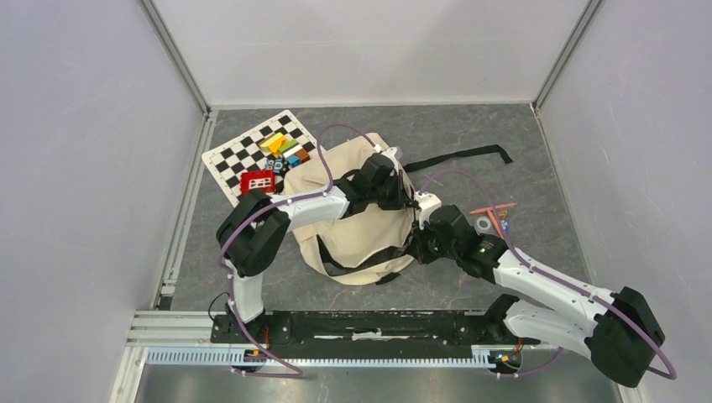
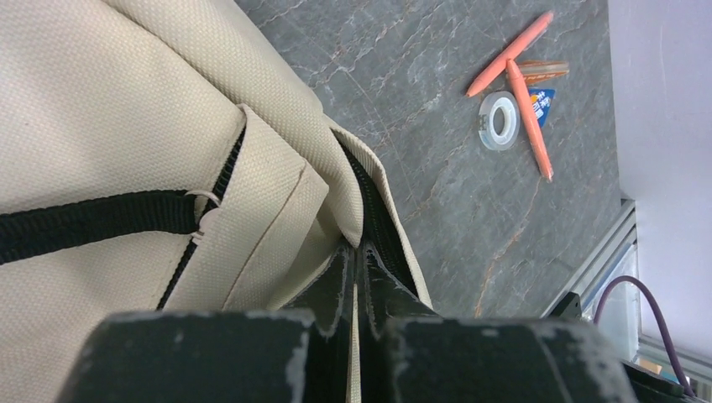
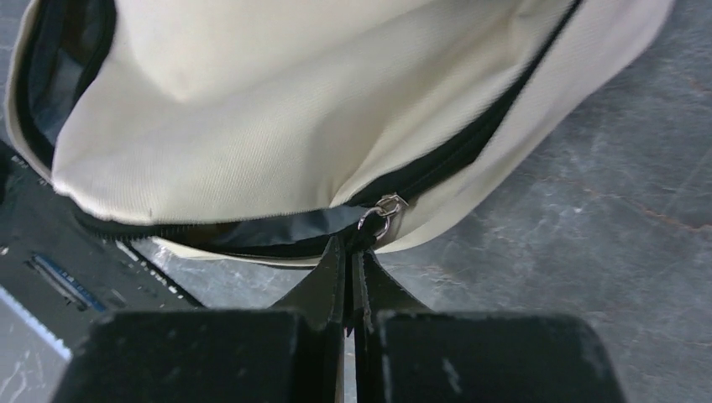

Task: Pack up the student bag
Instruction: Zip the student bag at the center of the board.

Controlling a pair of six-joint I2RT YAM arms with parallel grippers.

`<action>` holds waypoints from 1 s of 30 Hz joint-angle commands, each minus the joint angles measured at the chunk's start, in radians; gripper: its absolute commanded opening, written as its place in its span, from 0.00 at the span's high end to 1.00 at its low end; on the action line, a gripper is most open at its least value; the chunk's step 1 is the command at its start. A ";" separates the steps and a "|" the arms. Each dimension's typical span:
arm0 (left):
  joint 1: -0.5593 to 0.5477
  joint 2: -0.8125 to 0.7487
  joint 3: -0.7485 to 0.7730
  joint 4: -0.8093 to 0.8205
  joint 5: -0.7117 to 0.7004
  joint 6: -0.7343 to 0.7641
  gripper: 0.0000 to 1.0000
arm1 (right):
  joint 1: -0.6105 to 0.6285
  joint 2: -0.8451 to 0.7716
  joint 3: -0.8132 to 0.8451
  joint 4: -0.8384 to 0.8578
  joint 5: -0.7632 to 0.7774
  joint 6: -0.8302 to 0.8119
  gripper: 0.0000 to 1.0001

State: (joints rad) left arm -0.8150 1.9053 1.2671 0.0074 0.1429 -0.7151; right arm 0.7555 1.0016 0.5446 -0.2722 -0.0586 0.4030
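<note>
I count one student bag (image 1: pixel 363 242), one checkerboard (image 1: pixel 238 156) and one red box (image 1: pixel 258 180) far left, two orange pens (image 2: pixel 509 55) and one tape roll (image 2: pixel 484 122) right (coloured blocks (image 1: pixel 285 149) too jumbled to count).

The cream canvas backpack with black straps (image 1: pixel 353 231) lies mid-table on the grey stone-patterned table (image 1: pixel 470 126). At its far left sits a black-and-white checkered board (image 1: pixel 239 155), which carries small coloured blocks (image 1: pixel 285 149) and a flat red card (image 1: pixel 258 180). One loose black strap (image 1: pixel 462 157) trails to the far right. Right of the backpack, two orange pens (image 2: pixel 510 54) lie touching a clear tape roll (image 2: pixel 484 122). The left pincer (image 2: pixel 357 252) clamps the backpack's right rim. The right pincer (image 3: pixel 351 248), nearer, grips the zipper pull.
</note>
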 commanded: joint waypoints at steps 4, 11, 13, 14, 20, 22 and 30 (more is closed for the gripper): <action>0.004 -0.003 0.031 0.198 -0.042 -0.019 0.98 | 0.133 0.026 0.044 0.011 -0.053 0.105 1.00; 0.032 -0.034 0.058 0.190 -0.039 0.016 0.98 | 0.265 0.121 0.098 0.055 0.006 0.153 1.00; 0.043 -0.045 0.054 0.177 -0.036 0.034 0.98 | 0.286 0.129 0.121 0.070 0.025 0.165 1.00; 0.046 -0.051 0.048 0.175 -0.032 0.041 0.98 | 0.292 0.129 0.129 0.088 0.031 0.171 1.00; 0.059 -0.078 -0.001 0.193 -0.031 0.083 0.98 | 0.322 0.156 0.188 0.200 0.031 0.202 1.00; 0.066 -0.074 0.004 0.192 -0.029 0.086 0.98 | 0.341 0.180 0.217 0.206 0.031 0.202 1.00; 0.086 -0.045 0.063 0.182 -0.036 0.089 0.98 | 0.434 0.252 0.238 0.216 0.049 0.217 1.00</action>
State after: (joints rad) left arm -0.7670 1.8763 1.2594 0.0483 0.1951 -0.6735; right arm 1.1088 1.2350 0.7284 -0.1646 0.0975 0.5766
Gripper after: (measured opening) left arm 0.026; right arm 0.015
